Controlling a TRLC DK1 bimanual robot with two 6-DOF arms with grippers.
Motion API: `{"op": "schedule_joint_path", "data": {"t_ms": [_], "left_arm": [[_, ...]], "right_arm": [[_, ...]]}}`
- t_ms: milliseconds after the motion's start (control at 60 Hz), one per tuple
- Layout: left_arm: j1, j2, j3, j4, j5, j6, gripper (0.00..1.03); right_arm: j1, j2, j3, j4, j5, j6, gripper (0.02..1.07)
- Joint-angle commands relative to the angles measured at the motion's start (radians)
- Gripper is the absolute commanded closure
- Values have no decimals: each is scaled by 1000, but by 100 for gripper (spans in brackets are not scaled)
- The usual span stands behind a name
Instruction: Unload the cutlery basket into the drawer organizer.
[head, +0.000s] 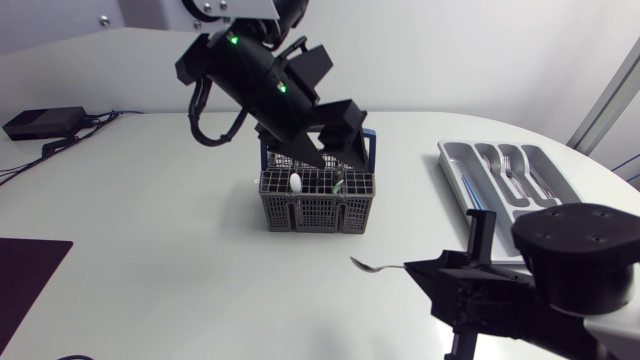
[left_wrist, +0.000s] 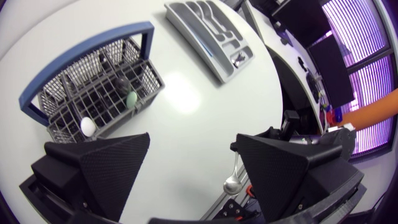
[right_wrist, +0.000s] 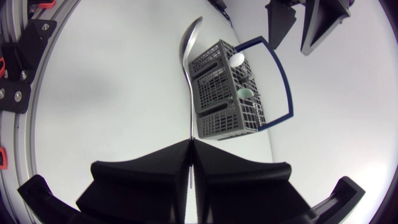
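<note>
Clamped tight, my right gripper (right_wrist: 189, 144) holds 1 spoon (right_wrist: 188, 68) by the end of its handle, with both fingers pressed on it from 2 sides. The spoon sticks straight out ahead of the fingers, bowl foremost and clear of the table (head: 150, 220).

Its long axis points toward the basket (head: 318, 212), which is the wrong way. In the head view it runs across the table, bowl toward my left side. The organizer (head: 447, 160) lies the other way, at the far right of the table, behind the gripper's line and off to the handle side. Its slots seem to run roughly away from me, so I judge the spoon lies crosswise to them. The coming move calls for swinging my right wrist round until handle and slot line up, then carrying the spoon back over the tray.

My right arm is plainly the nearer one to the organizer. My left gripper (head: 330, 160) hangs over the basket with its fingers spread wide and nothing between them. Below it, at least 3 pieces stand in the basket, a white-tipped handle (head: 295, 181), a green-tipped handle (head: 339, 184) and a dark one beside the green. Basket and organizer sit well apart.
</note>
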Motion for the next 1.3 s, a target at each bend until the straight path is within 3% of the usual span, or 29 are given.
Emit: {"op": "schedule_joint_path", "data": {"t_ms": [0, 17, 217, 567, 883, 1283], "left_arm": [[16, -59, -33, 51, -33, -47, 5], [30, -64, -48, 71, -46, -52, 5], [79, -108, -142, 172, -101, -60, 5], [93, -166, -258, 266, -211, -47, 5], [108, -203, -341, 341, -267, -40, 5], [113, -212, -424, 416, -320, -27, 5]], "right_arm": [[-109, -27, -21, -25, -75, -39, 102], [-178, -30, -21, -39, -128, -66, 102], [-483, -22, -14, -88, -350, -215, 102], [-934, 199, 58, -91, -617, -471, 102], [-1209, 493, 196, -91, -686, -721, 102], [-1420, 848, 430, -138, -632, -1002, 102]]}}
